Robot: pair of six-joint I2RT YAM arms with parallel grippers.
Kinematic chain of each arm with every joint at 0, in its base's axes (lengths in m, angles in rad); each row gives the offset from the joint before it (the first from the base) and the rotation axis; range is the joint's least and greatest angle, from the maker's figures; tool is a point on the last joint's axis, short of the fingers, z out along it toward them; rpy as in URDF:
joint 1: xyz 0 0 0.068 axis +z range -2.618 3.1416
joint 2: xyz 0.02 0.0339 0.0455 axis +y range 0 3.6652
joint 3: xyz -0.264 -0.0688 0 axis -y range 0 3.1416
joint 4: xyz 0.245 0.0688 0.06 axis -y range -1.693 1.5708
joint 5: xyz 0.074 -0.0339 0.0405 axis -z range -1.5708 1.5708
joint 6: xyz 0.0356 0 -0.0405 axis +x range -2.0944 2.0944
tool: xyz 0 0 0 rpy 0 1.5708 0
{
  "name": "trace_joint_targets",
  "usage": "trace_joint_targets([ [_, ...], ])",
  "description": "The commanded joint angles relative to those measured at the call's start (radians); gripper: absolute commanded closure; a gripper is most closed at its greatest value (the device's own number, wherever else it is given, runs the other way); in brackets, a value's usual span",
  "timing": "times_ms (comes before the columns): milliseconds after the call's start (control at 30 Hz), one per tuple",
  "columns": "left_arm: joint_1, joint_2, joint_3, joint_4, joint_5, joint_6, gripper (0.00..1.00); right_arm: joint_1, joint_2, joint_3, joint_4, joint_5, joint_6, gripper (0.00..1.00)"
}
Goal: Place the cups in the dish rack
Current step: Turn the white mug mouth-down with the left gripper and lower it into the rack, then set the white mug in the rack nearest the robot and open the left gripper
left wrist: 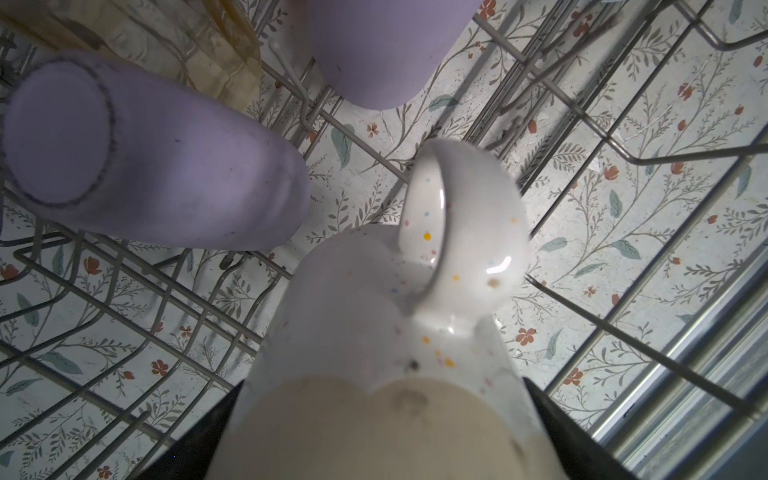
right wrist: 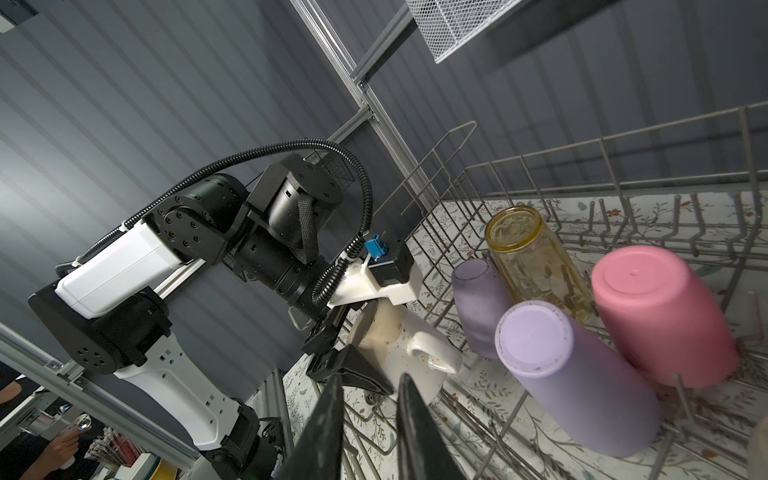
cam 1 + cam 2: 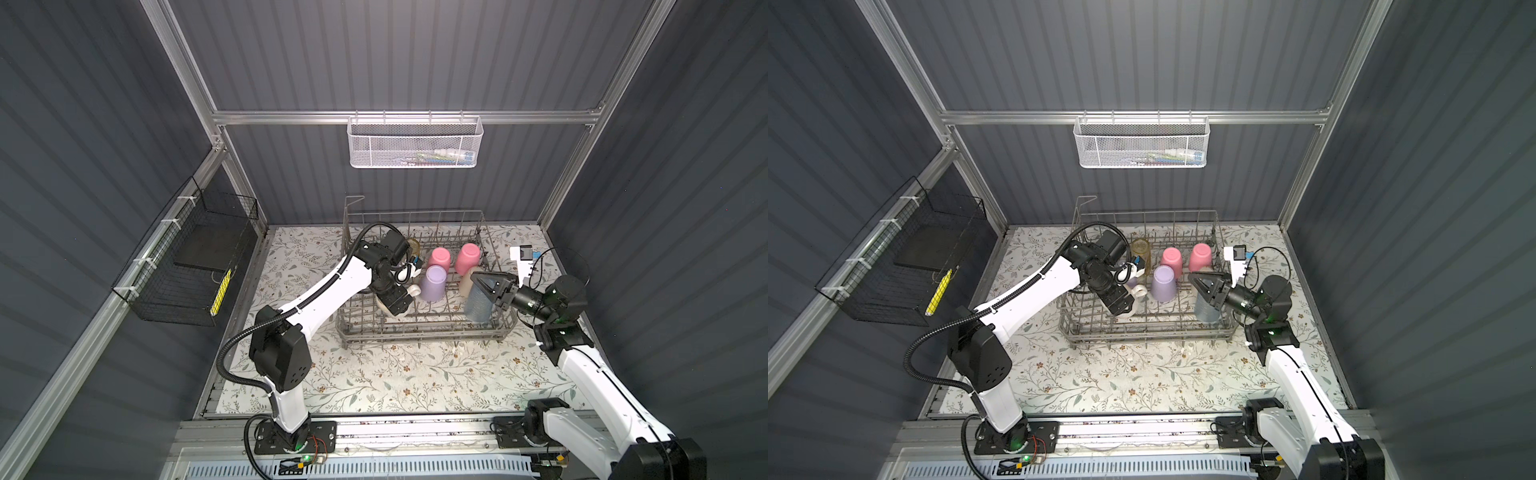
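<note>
The likeliest trouble was the cream speckled handled mug (image 1: pixel 415 311) slipping or toppling. It was glazed and broad, so the left gripper (image 1: pixel 386 415) grasped its body with the jaws spread nearly as wide as they go, which left little margin. The mug hung mouth-down and tilted, low over the floor of the large grey wire dish rack (image 3: pixel 424 330). Let go at that angle, it would probably roll onto its side, or its rim could catch on an upright tine. Its handle stuck out towards the leaning lilac plastic cup (image 1: pixel 145 153) just beside it and could knock that cup or snag a wire. The mug's unglazed base faced the left wrist, with a black finger (image 1: pixel 195 440) on either flank of its body. The right gripper (image 3: pixel 477 279) was empty, with its jaws only narrowly parted. It hovered just above the clear blue tumbler (image 3: pixel 478 309) at the rack's right side, where a careless drop could tip that tumbler.
</note>
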Motion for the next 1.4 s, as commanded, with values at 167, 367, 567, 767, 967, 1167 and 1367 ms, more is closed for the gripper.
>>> trace_joint_targets([
  [167,-0.007,0.046,0.062,0.003,-0.005,0.003,1.0,-0.007,-0.008,-0.018,0.006,-0.001,-0.017,0.75],
  [367,-0.01,0.08,0.079,-0.003,-0.016,-0.003,1.0,-0.011,-0.019,-0.025,-0.007,-0.002,-0.026,0.75],
  [567,-0.014,0.125,0.092,-0.02,-0.036,-0.008,1.0,-0.015,-0.023,-0.034,-0.009,-0.003,-0.027,0.76],
  [767,-0.019,0.161,0.095,-0.026,-0.084,-0.019,1.0,-0.018,-0.026,-0.036,-0.012,-0.005,-0.027,0.75],
  [967,-0.024,0.19,0.102,-0.044,-0.087,-0.028,0.93,-0.019,-0.026,-0.037,-0.015,-0.006,-0.028,0.75],
  [1167,-0.027,0.204,0.102,-0.05,-0.086,-0.04,0.75,-0.019,-0.027,-0.038,-0.018,-0.006,-0.029,0.75],
  [1367,-0.032,0.198,0.101,-0.051,-0.083,-0.046,0.47,-0.02,-0.028,-0.038,-0.021,-0.005,-0.03,0.75],
])
